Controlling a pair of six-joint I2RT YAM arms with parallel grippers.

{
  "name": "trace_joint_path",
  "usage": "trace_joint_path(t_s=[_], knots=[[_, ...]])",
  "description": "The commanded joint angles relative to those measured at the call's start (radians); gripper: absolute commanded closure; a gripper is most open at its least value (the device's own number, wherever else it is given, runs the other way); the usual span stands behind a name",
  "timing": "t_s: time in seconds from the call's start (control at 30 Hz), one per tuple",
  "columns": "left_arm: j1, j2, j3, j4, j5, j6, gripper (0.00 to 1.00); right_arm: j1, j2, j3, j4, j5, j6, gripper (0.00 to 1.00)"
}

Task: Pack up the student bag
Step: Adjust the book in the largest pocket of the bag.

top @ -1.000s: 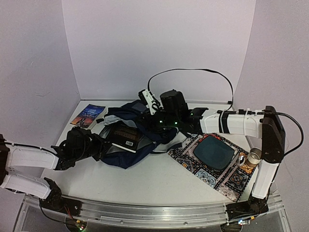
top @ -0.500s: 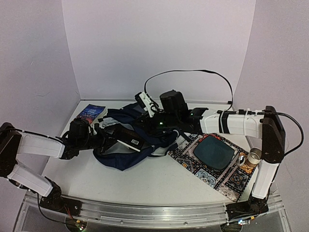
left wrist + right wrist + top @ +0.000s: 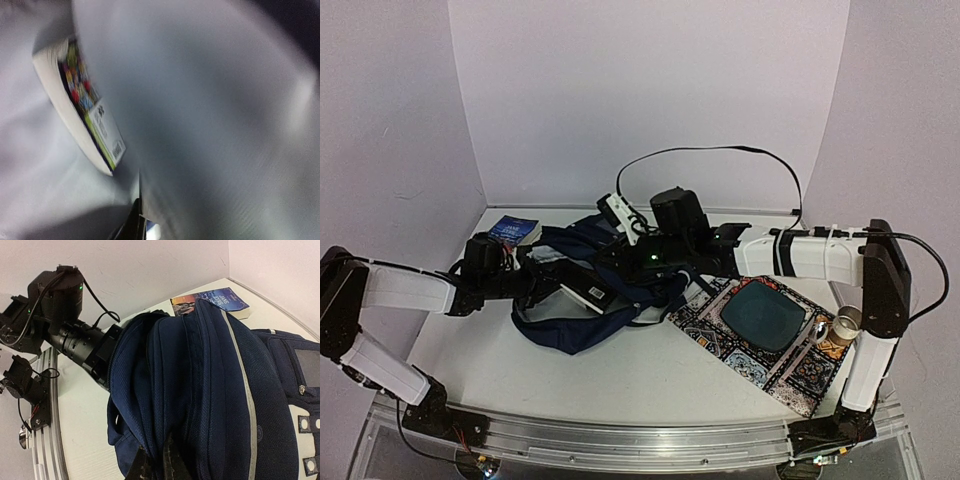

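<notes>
right wrist: bulging navy woven student bag (image 3: 210,390), thin grey stripe (image 3: 243,385)

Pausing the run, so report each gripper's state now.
Left gripper: closed, inside the bag; whether it pinches anything cannot be told.
Right gripper: closed on the bag's outer fabric.

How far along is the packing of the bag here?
Done: two books look inside the bag. In hand: the right gripper pinches the bag's fabric while the left gripper reaches inside. Left: a blue book lies on the table behind.
</notes>
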Motion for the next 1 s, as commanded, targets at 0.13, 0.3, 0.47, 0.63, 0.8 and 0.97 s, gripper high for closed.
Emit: trace_joint_path(t_s=[0.13,0.3,0.47,0.63,0.8,0.97], knots=[[0.018,0.097,0.140,0.021,-0.193,0.119,0.70,0.024,-0.079,0.072,0.137,-0.107,-0.024,1.00],[0.019,0.084,0.133,0.000,-0.256,0.159,0.54,0.025,-0.081,0.050,0.139,-0.041,-0.029,1.00],[0.019,-0.009,0.135,-0.195,-0.354,0.247,0.43,0.022,-0.089,0.011,0.139,0.059,-0.030,1.00],[0.019,-0.172,0.126,-0.431,-0.490,0.343,0.40,0.009,-0.087,-0.025,0.139,0.090,-0.020,1.00],[0.019,-0.300,0.173,-0.637,-0.656,0.473,0.36,0.000,-0.109,-0.098,0.136,0.097,-0.028,1.00],[0.034,-0.273,0.291,-0.758,-0.787,0.577,0.24,-0.002,-0.141,-0.187,0.117,0.164,-0.023,1.00]])
